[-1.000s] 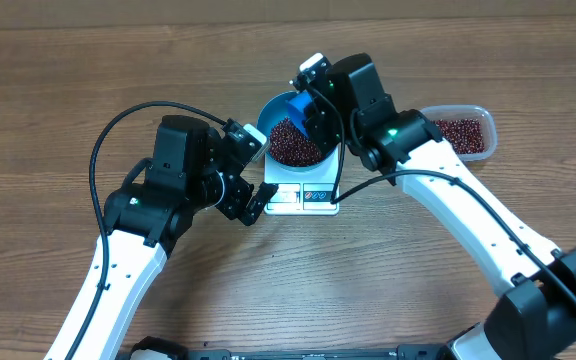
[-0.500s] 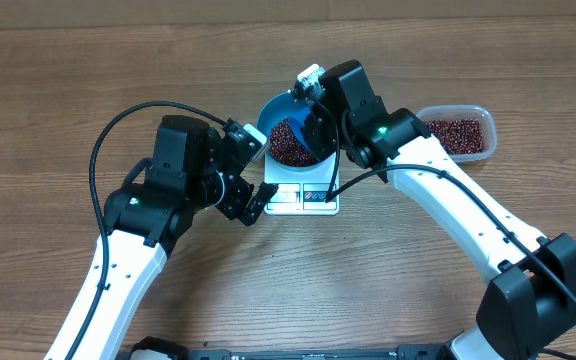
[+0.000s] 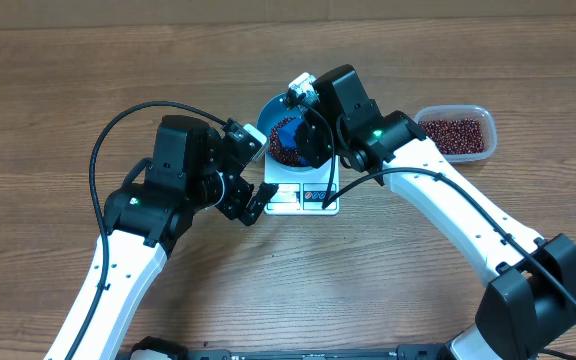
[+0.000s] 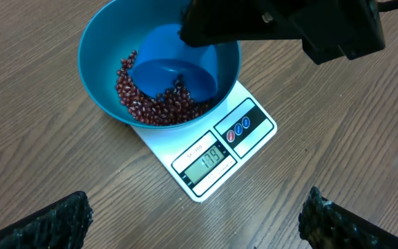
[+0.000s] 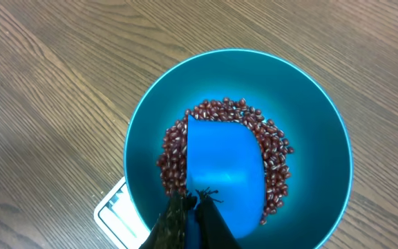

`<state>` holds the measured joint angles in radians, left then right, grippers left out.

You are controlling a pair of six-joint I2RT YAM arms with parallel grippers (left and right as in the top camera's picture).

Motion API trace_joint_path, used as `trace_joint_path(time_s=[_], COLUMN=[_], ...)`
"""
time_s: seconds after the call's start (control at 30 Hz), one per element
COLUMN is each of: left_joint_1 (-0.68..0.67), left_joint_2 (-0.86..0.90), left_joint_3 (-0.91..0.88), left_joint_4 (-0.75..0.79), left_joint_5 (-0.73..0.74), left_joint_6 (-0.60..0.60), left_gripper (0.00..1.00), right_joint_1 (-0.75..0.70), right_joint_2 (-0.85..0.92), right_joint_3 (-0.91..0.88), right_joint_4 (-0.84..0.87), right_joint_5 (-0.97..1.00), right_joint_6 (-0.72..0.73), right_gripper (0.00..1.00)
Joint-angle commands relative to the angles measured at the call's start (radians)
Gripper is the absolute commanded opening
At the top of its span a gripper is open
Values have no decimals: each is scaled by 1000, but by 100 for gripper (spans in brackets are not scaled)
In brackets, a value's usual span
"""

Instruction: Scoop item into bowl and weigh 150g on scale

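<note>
As the right gripper (image 5: 188,216) clamps the blue scoop (image 5: 223,162) by its handle end, the scoop lies in the bowl (image 5: 313,138) on the scale (image 4: 216,149), blade toward ten o'clock, beans (image 5: 175,149) heaped around it; the left gripper (image 4: 195,228), jaws wide apart, hangs at the bowl's eight o'clock.

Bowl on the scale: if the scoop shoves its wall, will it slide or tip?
Probably slides: the bowl looks smooth and sits on the flat white scale. Tipping seems possible too, since it overhangs the scale. The beans lie low in it, which should steady it somewhat.
</note>
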<state>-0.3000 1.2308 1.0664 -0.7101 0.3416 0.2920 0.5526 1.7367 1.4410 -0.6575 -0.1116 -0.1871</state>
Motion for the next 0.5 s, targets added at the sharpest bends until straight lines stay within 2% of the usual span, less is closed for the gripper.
trace_joint_path(time_s=[0.0,0.27,0.47], left_joint_1=[4,4,4], left_joint_2=[6,6,6], left_joint_3=[-10,-10,-10], left_joint_4=[3,3,3], left_joint_5=[18,18,18], left_joint_6=[15,15,15], left_gripper=[99,100,100], right_joint_1=[5,2,2], right_joint_2=[-6,-6,-6], right_joint_3=[19,20,21], right_joint_4=[34,135,148], right_joint_5=[-21,-21,-21], right_joint_6=[9,34,34], right_gripper=[4,4,4])
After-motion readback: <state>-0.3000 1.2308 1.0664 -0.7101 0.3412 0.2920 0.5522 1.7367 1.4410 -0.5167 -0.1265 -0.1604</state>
